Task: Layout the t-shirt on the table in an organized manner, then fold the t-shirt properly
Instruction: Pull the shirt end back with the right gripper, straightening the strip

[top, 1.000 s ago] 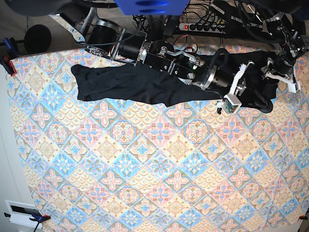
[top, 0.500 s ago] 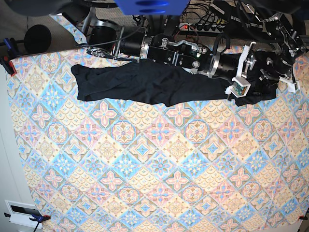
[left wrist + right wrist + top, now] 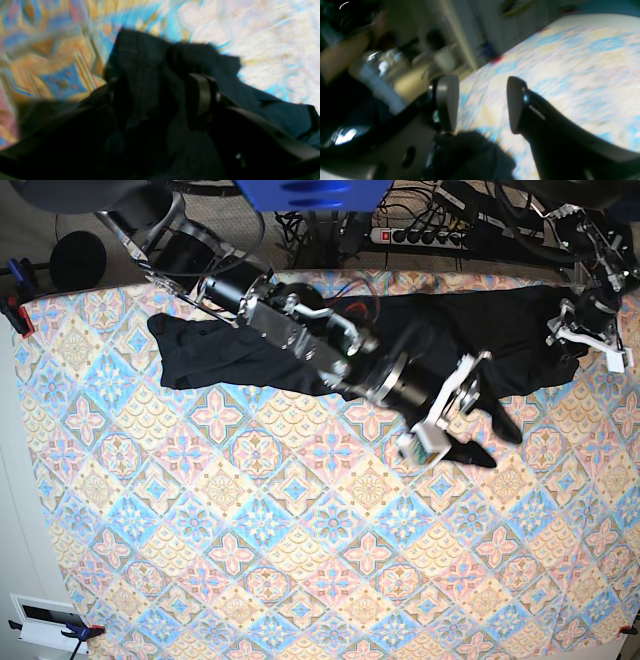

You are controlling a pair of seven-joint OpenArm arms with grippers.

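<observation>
My right gripper (image 3: 482, 105) stands spread, both fingers well apart with nothing between them; through the gap I see only the patterned table (image 3: 570, 75) beyond. In the base view that gripper (image 3: 483, 430) hangs over the table toward its middle, off the t-shirt (image 3: 290, 355), its dark fingertips pointing out over bare cloth just below the shirt's lower edge. A dark fold of fabric shows at the bottom of my right wrist view, beneath the fingers, not pinched by them.

My left gripper (image 3: 160, 100) sits at the far right corner of the table (image 3: 300, 580), by the shirt's end there (image 3: 585, 330). Its fingers (image 3: 202, 97) are set wide with bunched black t-shirt (image 3: 140, 75) in view below them; the picture is blurred, but the fabric lies on the table, not between the pads.

The t-shirt lies as a long dark band along the far edge of the table, from near the far left corner across to the far right corner, wrinkled and not spread flat.
</observation>
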